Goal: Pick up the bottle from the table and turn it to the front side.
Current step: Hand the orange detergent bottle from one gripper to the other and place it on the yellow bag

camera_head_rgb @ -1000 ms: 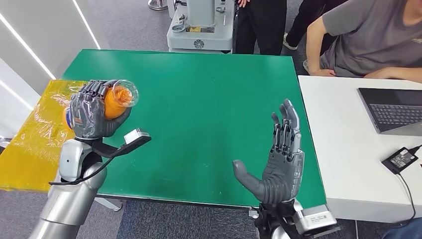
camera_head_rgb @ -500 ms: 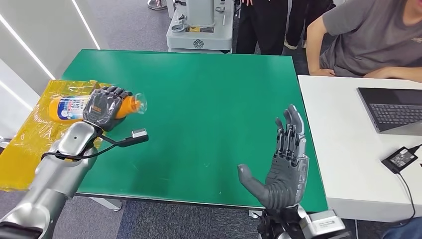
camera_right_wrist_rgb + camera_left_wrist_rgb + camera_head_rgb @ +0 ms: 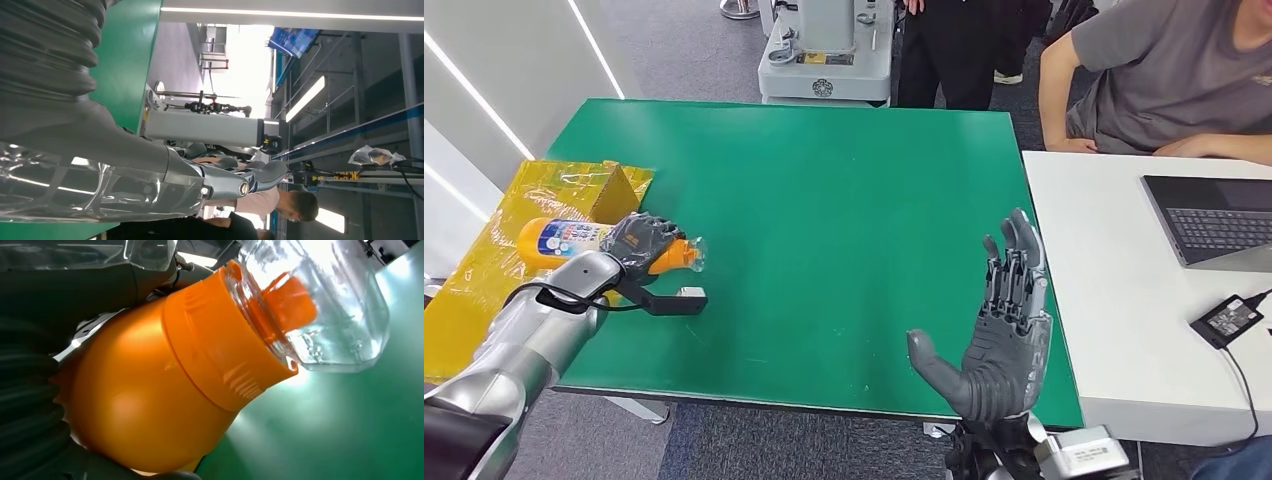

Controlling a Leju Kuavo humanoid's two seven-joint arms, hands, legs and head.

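Green table [image 3: 824, 200] mid-frame; left hand [image 3: 639, 243] grips orange bottle [image 3: 564, 240] lying sideways, frame left; right hand [image 3: 999, 335] holds nothing, fingers spread, lower right.

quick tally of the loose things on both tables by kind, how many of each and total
bottle: 1, orange, held by the left hand at the green table's left edge
laptop: 1, on the white table
power adapter: 1, on the white table
total: 3
The right hand holds nothing.

One bottle [image 3: 574, 238], two hands — left [image 3: 642, 240], right [image 3: 999, 330] — one laptop [image 3: 1214, 220], two tables [image 3: 824, 200]
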